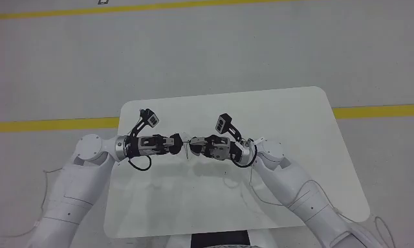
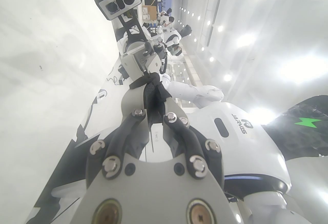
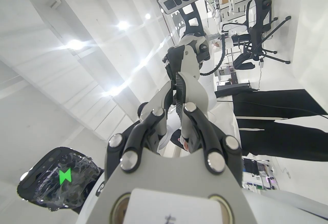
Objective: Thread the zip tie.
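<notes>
Left pincer [image 2: 154, 100] is clamped on the zip tie [image 2: 151, 138]. Right pincer [image 3: 176, 98] is met tip to tip, judged closed on the same tie. The tie is held above the surface [image 1: 291, 125], equally near both arms, its long axis along their line. A hanging tail is shown from the top view; the strap is seen edge-on from the left wrist.

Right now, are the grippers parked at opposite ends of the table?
No: the left gripper and right gripper face each other closely over the middle of the table.
</notes>
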`<state>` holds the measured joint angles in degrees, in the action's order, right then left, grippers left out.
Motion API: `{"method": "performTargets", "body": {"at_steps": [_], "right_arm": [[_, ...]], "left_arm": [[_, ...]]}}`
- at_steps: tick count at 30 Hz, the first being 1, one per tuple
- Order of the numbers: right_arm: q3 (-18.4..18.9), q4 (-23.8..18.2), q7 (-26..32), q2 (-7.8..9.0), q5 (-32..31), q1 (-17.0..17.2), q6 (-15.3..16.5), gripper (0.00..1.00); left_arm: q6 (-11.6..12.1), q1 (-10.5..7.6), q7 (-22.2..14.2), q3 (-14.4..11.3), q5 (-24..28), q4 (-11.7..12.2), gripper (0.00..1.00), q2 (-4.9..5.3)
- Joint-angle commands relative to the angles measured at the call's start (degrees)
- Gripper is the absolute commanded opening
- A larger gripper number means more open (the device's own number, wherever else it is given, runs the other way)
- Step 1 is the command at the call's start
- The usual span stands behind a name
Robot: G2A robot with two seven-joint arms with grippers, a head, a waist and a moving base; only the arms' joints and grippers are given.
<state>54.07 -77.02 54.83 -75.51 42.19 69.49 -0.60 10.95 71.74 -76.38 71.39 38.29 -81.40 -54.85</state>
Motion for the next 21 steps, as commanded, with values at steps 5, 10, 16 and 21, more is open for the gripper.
{"method": "performTargets", "body": {"at_steps": [5,10,16,21], "right_arm": [[0.21,-0.15,-0.07,0.08,-0.22,0.14,0.08,0.00],[0.34,-0.25,-0.26,0.15,-0.61,0.30,-0.01,0.00],[0.35,-0.57,-0.83,0.22,-1.13,0.67,0.01,0.00],[0.45,-1.10,-0.94,0.31,-1.35,1.06,0.04,0.00]], "left_arm": [[0.00,0.00,0.00,0.00,0.00,0.00,0.00,0.00],[0.00,0.00,0.00,0.00,0.00,0.00,1.00,0.00],[0.00,0.00,0.00,0.00,0.00,0.00,1.00,0.00],[0.00,0.00,0.00,0.00,0.00,0.00,1.00,0.00]]}}
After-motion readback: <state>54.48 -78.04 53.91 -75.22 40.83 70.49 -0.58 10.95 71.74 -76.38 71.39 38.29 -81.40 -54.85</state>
